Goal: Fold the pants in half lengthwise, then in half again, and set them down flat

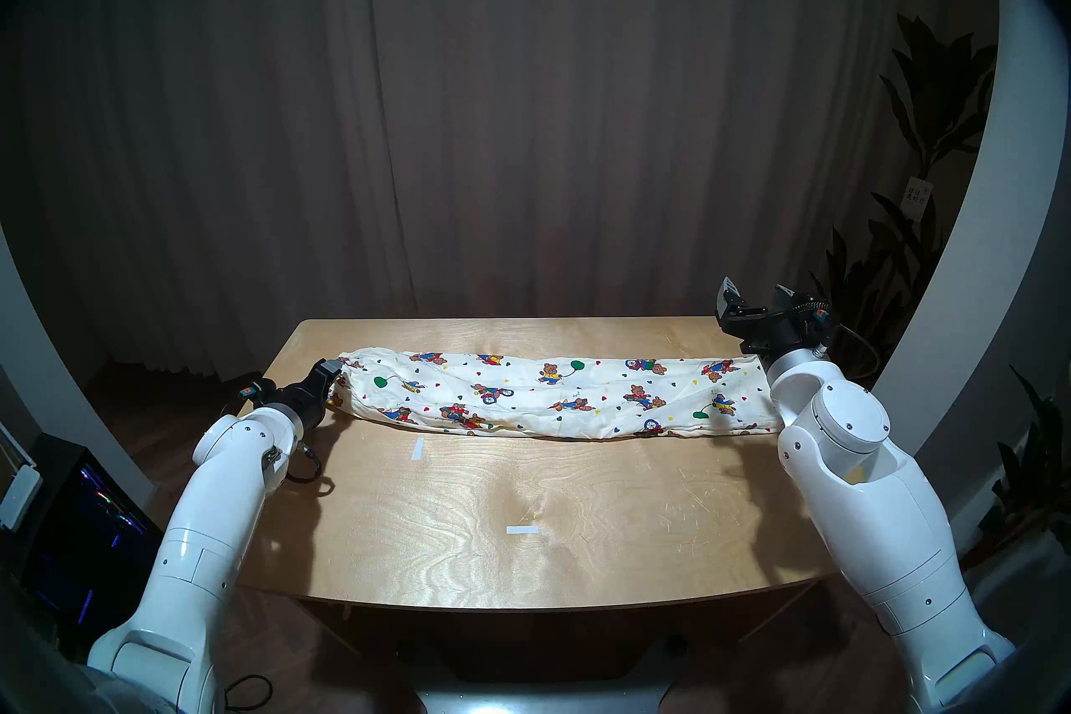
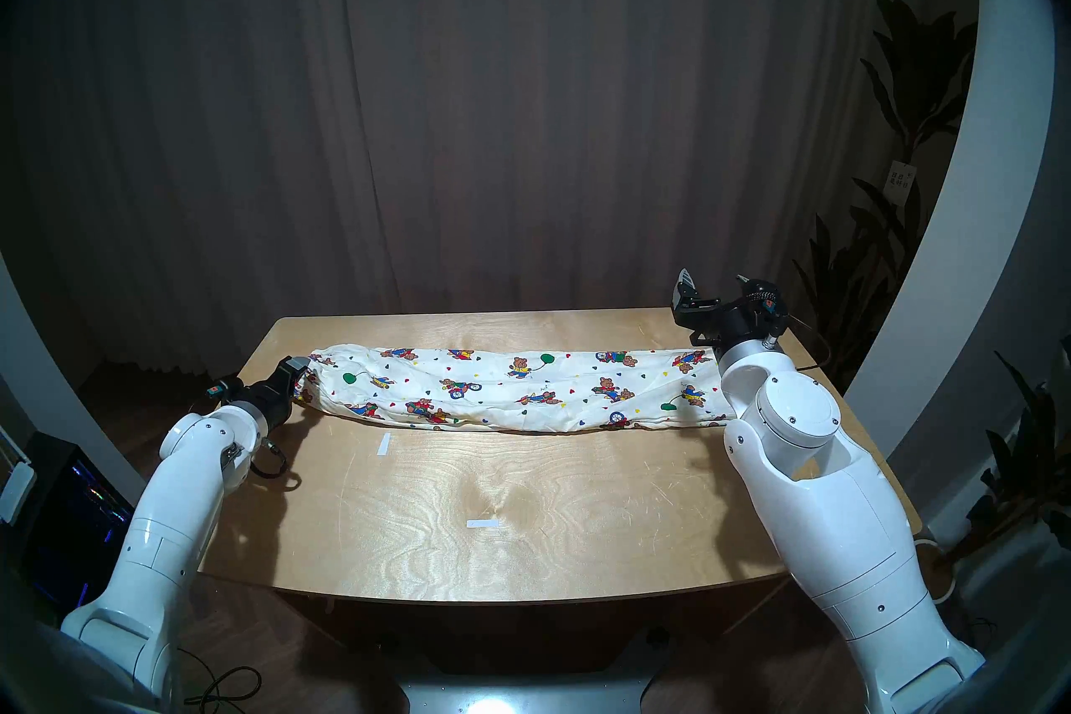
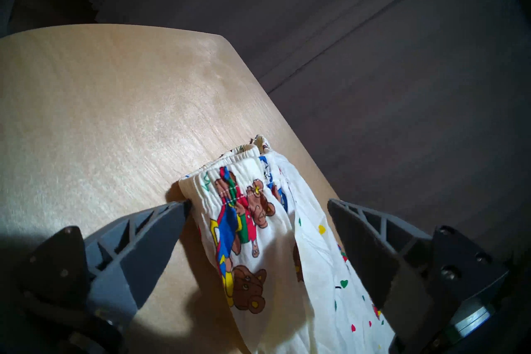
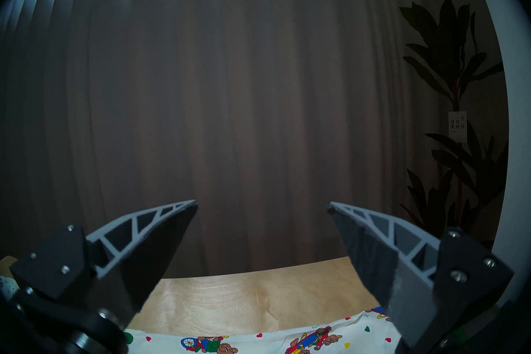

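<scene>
The pants (image 1: pixel 550 394) are cream cloth printed with teddy bears and hearts. They lie as one long narrow strip across the back half of the wooden table (image 1: pixel 521 550), gathered waist at the left end. My left gripper (image 1: pixel 335 377) sits low at that waist end and is open. In the left wrist view the waistband (image 3: pixel 247 161) lies between its spread fingers (image 3: pixel 161 227); one tip touches the cloth edge and the other stands apart. My right gripper (image 1: pixel 756 288) hangs open and empty above the strip's right end, pointing at the curtain, with the pants (image 4: pixel 258 342) just below it.
Two white tape marks (image 1: pixel 417 448) (image 1: pixel 521 530) lie on the table in front of the pants. A brown curtain (image 1: pixel 521 116) hangs behind the table. A dark plant (image 1: pixel 927 174) stands at the far right, and a computer case (image 1: pixel 87 521) sits on the floor at the left.
</scene>
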Controlling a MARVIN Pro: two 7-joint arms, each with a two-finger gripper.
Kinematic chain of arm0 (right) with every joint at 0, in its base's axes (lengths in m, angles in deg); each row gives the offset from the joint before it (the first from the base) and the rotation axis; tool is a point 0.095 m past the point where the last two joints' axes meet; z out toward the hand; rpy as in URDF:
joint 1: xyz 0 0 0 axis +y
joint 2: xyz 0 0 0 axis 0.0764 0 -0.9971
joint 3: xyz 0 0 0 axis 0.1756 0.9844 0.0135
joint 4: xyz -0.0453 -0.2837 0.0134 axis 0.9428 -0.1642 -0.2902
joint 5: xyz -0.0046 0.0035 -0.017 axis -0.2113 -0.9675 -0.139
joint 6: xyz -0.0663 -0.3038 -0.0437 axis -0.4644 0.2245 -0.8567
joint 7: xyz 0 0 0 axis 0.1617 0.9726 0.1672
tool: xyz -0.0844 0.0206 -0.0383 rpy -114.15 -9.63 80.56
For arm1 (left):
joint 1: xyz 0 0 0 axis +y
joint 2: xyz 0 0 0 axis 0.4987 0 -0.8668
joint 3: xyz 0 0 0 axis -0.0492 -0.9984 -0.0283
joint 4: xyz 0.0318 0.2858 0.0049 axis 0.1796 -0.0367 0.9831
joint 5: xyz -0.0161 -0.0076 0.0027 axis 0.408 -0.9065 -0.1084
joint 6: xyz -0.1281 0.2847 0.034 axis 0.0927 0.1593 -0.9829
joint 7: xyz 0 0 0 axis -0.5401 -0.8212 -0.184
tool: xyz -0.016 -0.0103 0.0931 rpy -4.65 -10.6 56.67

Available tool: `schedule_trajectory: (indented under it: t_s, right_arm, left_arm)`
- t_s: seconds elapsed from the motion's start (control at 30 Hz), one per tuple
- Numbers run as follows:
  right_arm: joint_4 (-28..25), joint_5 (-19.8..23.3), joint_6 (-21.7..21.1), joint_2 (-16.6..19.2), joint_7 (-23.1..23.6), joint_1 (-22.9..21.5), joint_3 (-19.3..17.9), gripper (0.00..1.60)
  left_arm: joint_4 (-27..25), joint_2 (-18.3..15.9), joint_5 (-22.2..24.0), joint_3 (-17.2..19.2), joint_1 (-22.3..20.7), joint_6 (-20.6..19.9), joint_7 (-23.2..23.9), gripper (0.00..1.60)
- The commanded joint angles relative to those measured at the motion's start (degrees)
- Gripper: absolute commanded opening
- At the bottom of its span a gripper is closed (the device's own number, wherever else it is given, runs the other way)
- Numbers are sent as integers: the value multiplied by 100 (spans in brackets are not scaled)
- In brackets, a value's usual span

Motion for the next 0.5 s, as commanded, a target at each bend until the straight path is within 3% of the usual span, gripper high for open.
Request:
schedule_trajectory:
  t_s: [0.0, 0.23, 0.47]
  right_arm:
    - [-234, 45, 100, -48, -38, -51, -103, 160]
    - [-304, 106, 104, -31, -59, 17, -163, 160]
    - [-343, 158, 158, -22, -57, 109, -222, 160]
  left_arm:
    - [-322, -57, -42, -64, -293, -215, -537, 160]
    - [-374, 16, -50, -186, -458, -354, -869, 160]
    - [-9, 186, 174, -221, -794, -639, -1199, 160]
